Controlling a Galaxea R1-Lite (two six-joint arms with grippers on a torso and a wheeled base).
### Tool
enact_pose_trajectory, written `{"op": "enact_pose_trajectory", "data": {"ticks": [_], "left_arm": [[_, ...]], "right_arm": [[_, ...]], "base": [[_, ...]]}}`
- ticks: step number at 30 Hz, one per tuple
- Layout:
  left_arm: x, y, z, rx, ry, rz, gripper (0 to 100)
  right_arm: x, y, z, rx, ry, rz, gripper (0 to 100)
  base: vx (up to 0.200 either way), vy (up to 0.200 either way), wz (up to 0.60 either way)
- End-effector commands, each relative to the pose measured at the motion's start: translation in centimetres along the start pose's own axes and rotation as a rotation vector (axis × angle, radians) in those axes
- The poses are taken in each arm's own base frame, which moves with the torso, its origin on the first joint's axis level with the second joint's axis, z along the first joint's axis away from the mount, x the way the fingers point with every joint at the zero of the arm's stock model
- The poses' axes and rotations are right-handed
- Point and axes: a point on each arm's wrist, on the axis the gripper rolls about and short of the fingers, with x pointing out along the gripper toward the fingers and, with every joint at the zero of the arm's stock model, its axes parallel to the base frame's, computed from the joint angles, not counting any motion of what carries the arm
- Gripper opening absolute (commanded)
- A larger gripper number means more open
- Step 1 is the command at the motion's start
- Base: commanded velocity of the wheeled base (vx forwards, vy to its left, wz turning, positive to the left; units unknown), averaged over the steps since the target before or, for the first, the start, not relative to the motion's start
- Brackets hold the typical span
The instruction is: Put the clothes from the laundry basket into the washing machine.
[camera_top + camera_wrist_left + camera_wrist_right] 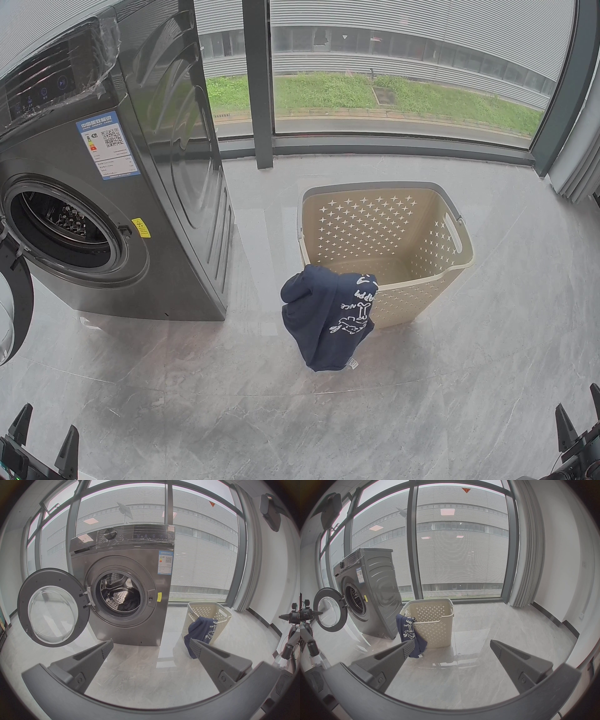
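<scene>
A beige laundry basket (400,250) stands on the floor to the right of the grey washing machine (106,187). A navy garment with white print (328,315) hangs over the basket's near left corner and down to the floor. The machine's round door (51,608) is swung wide, and a dark cloth (126,605) lies inside the drum (120,594). My left gripper (44,437) is low at the near left, open and holding nothing. My right gripper (578,412) is low at the near right, also open and holding nothing. Both are well short of the basket.
Tall windows (400,69) with a dark pillar (259,81) run behind the machine and basket. A curtain (578,169) hangs at the far right. Bare grey floor (312,412) lies between the grippers and the basket.
</scene>
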Motion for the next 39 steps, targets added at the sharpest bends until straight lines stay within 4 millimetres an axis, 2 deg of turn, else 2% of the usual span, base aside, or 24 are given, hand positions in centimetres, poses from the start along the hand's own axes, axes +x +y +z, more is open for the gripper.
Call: {"op": "enact_pose_trajectory", "data": {"ticks": [1,8,20,21,23,25,27,28,32,34,36,39], "left_arm": [[0.0,0.0,-0.5,-0.001,0.004,0.002,100],[0.0,0.0,-0.5,-0.001,0.004,0.002,100],[0.0,0.0,-0.5,-0.002,0.006,0.002,100],[0.0,0.0,-0.5,-0.002,0.004,0.002,100],[0.0,0.0,-0.5,-0.004,0.004,0.002,100],[0.0,0.0,-0.5,-0.001,0.004,0.0,100],[0.0,0.0,-0.5,-0.001,0.004,0.0,100],[0.0,0.0,-0.5,-0.002,0.004,0.0,100],[0.0,0.0,-0.5,0.002,0.004,0.0,100],[0.0,0.0,-0.5,0.002,0.004,0.0,100],[0.0,0.0,-0.5,0.002,0.004,0.002,100],[0.0,0.0,-0.5,0.002,0.004,0.0,100]], "right_arm": [[0.0,0.0,-0.5,0.001,0.003,0.001,100],[0.0,0.0,-0.5,-0.001,0.003,0.003,100],[-0.1,0.1,-0.3,-0.037,-0.012,0.026,100],[-0.3,0.1,0.9,-0.037,-0.07,0.027,100],[-1.2,0.1,4.4,-0.029,-0.19,0.029,100],[-1.0,0.0,7.9,-0.023,-0.199,0.042,100],[-0.8,0.0,8.5,-0.022,-0.184,0.042,100],[0.2,0.1,8.6,-0.013,-0.122,0.061,100],[4.8,0.6,6.5,0.171,0.202,0.177,100],[6.1,0.9,6.0,0.233,0.254,0.193,100],[7.3,1.2,5.1,0.222,0.286,0.217,100],[7.5,1.2,5.0,0.217,0.292,0.221,100]], "base": [[0.2,0.0,0.0],[0.2,0.0,0.0],[0.0,0.0,0.0],[0.0,0.0,0.0],[0.0,0.0,0.0],[0.0,0.0,0.0],[0.0,0.0,0.0],[0.0,0.0,0.0],[0.0,0.0,0.0],[0.0,0.0,0.0],[0.0,0.0,0.0],[0.0,0.0,0.0]]}}
